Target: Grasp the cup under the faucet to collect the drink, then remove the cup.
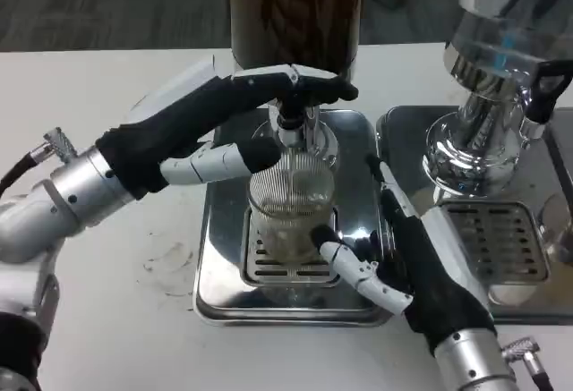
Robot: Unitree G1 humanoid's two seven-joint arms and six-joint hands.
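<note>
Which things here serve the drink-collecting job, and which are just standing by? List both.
Job:
ribbed glass cup
faucet
dark drink dispenser
drip tray
right hand, beside the cup
left hand, on the faucet

Standing by:
second dispenser
its drip tray

A second drink dispenser (497, 96), of polished chrome with a clear vessel above, is seen in the upper right of the frame. It is mounted on a steel base (403, 136) at the right edge, in which a slotted drip grille (501, 241) is set, at centre right. A black lever (546, 87) is seen on its right side. A grey patterned floor (107, 2) is seen across the upper left, beyond the white table (98, 87). Faint smudges (170, 261) are visible on the table at lower left.
</note>
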